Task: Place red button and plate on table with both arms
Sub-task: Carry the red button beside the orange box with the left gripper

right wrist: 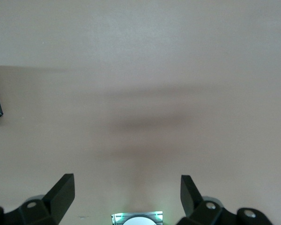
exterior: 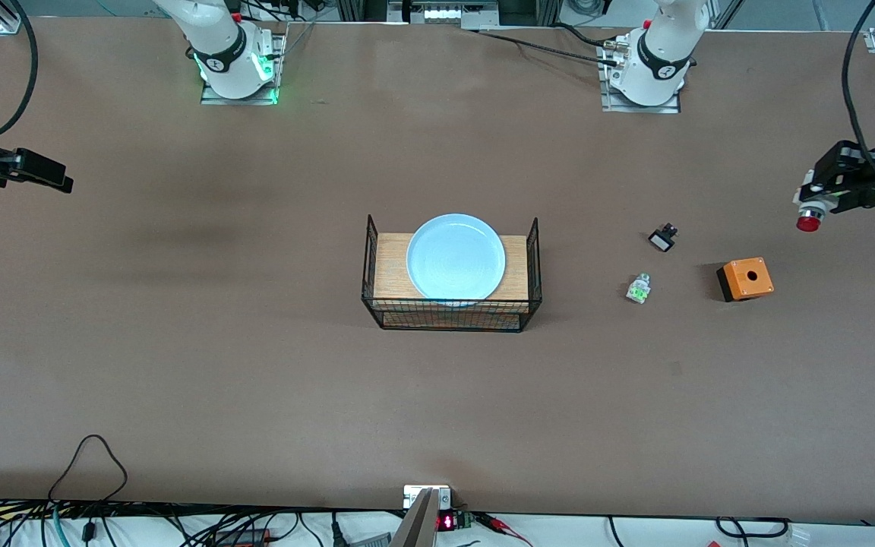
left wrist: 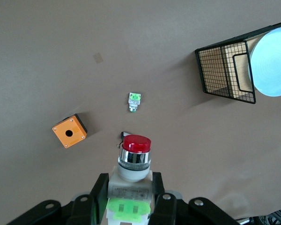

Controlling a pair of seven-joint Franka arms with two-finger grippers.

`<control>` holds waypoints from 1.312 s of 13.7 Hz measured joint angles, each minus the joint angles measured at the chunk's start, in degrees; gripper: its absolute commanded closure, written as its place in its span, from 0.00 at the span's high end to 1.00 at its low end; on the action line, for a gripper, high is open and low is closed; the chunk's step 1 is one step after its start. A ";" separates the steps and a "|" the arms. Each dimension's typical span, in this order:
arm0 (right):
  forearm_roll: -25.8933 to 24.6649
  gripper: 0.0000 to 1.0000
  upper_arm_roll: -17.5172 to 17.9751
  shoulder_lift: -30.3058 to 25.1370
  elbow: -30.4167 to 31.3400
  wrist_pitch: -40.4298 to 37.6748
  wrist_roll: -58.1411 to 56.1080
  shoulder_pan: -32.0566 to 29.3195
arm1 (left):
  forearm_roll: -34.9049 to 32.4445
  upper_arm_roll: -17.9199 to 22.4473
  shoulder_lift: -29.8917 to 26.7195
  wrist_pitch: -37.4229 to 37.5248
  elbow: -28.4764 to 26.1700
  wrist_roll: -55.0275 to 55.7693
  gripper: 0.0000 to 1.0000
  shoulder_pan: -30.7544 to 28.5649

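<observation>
I see my left gripper (left wrist: 130, 197) up over the table (exterior: 179, 342), squeezing the red button (left wrist: 135, 161). My right gripper (right wrist: 126, 194) waits wide open, holding nothing, I think. The plate (exterior: 456, 257) sits on the wire-sided board (exterior: 388, 266).

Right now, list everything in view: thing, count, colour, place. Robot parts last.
table: one, brown, under everything.
rack: one, wooden board with black mesh sides, mid-table.
plate: one, light blue, on the rack.
white-green part: one, on the table toward the left arm's end, nearer the front camera than the black part.
black part: one, small, on the table beside the white-green part.
orange box: one, orange with a hole on top, at the left arm's end.
red button: one, red cap, whitish body, green end, held in the air.
left pincer: shut on the red button, over the table's left-arm end.
right pincer: open, empty, over bare table at the right arm's end.
</observation>
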State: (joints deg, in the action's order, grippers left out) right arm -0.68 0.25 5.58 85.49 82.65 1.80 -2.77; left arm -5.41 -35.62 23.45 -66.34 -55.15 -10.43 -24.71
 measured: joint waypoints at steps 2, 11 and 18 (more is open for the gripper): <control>0.71 1.00 -0.01 0.00 0.00 -0.07 0.00 0.00 | 0.00 0.03 0.00 0.02 -0.11 -0.48 0.12 -0.08; 1.12 1.00 -0.04 0.00 0.00 -0.16 0.00 -0.03 | -1.38 0.53 0.53 -0.49 -1.84 3.68 0.11 -0.10; 1.12 1.00 -0.04 -0.01 0.00 -0.19 0.00 -0.02 | -2.35 0.78 0.93 -4.01 -4.27 13.12 0.11 -0.05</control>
State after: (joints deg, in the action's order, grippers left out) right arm 0.44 0.22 5.57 85.49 82.45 1.80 -2.79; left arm -7.76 -34.84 24.39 -70.35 -59.42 2.69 -24.76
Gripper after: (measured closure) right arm 0.000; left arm 0.581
